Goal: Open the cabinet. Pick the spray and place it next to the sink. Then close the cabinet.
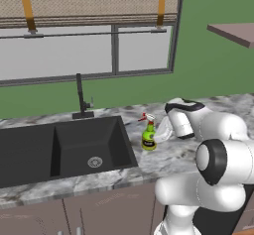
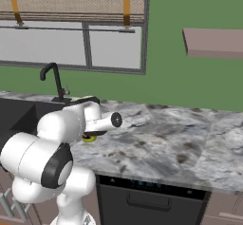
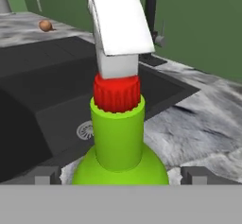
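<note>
The spray (image 1: 148, 136), a green bottle with a white trigger head and red collar, stands upright on the marble counter just right of the sink (image 1: 30, 152). My gripper (image 1: 159, 131) is right beside it, on its right. In the hand view the spray (image 3: 118, 138) rises close up between my two fingertips (image 3: 47, 175), with a gap on each side, so my gripper (image 3: 121, 175) is open around the bottle's upper body. In the right base view my arm hides most of the spray (image 2: 88, 136). Cabinet fronts (image 1: 104, 206) below the counter look shut.
A thin black faucet (image 1: 80, 97) stands behind the basin, whose drain (image 3: 85, 131) shows. A small brown object (image 3: 45, 25) lies on the far counter. The counter (image 2: 180, 138) runs on to the right above a dishwasher (image 2: 147, 198). A shelf (image 1: 233, 31) hangs at upper right.
</note>
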